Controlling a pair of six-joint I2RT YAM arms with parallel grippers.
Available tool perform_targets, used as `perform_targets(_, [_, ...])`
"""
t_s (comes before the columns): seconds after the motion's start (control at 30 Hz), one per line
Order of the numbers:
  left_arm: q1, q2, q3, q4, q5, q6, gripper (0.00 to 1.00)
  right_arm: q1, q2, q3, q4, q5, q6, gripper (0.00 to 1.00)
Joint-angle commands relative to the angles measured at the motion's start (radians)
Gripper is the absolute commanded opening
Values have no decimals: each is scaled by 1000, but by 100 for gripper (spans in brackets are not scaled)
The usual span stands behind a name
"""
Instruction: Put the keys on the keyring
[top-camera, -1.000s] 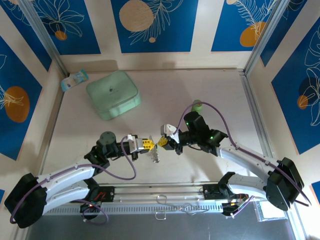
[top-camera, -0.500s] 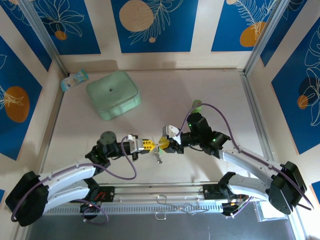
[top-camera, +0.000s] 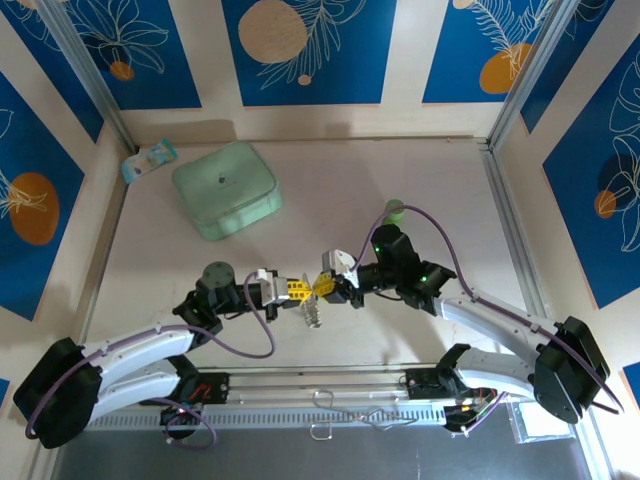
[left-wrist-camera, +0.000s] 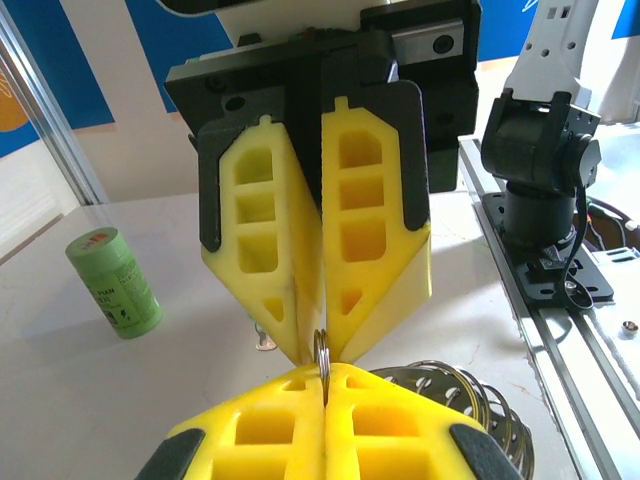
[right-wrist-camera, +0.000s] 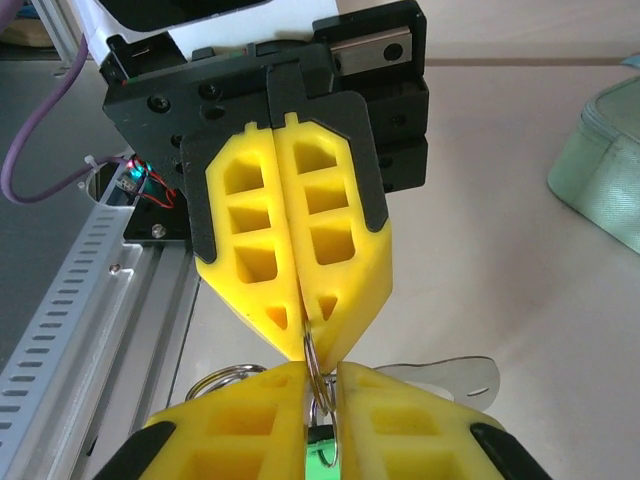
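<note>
Keyring (left-wrist-camera: 321, 350) sits pinched at the tip of the left claw (left-wrist-camera: 325, 375), whose fingers are pressed together on it. The right claw (right-wrist-camera: 320, 378) meets it tip to tip, clamped on a green key (right-wrist-camera: 322, 458) beside the ring. The chain (top-camera: 311, 315) hangs below both. On the surface (left-wrist-camera: 180, 400), the cylinder (left-wrist-camera: 113, 283) has label print too small to read.

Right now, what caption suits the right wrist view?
Left gripper pinches the keyring; green key inside the right gripper.

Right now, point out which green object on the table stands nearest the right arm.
The small upright green cylinder, just behind the right arm at its wrist. The mint-green square box sits far off, back left.
</note>
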Motion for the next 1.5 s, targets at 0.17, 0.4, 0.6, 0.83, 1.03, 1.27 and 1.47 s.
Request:
perform_targets(0.17, [-7, -6, 18, 36, 13, -2, 0, 15, 11, 37, -64, 26, -40, 0])
perform_targets(0.4, [-6, -33, 121, -334, -54, 132, 17, 61, 26, 182, -340, 158, -211, 0])
perform_targets(0.6, [-7, -12, 185, -423, -40, 179, 0, 139, 86, 284, -486, 277, -277, 0])
perform_targets(0.83, [-6, -46, 161, -355, -18, 161, 0, 85, 37, 241, -375, 183, -180, 19])
perform_targets(1.03, [-7, -37, 61, -99, 11, 25, 0, -11, -54, 28, -50, -45, -4, 30])
perform_targets(1.27, [-6, 0, 16, 18, 13, -33, 0, -11, -25, 7, -17, -12, 17, 29])
perform_targets(1.47, [-7, 15, 13, 43, 35, -52, 0, -9, -2, 3, 0, -12, 16, 26])
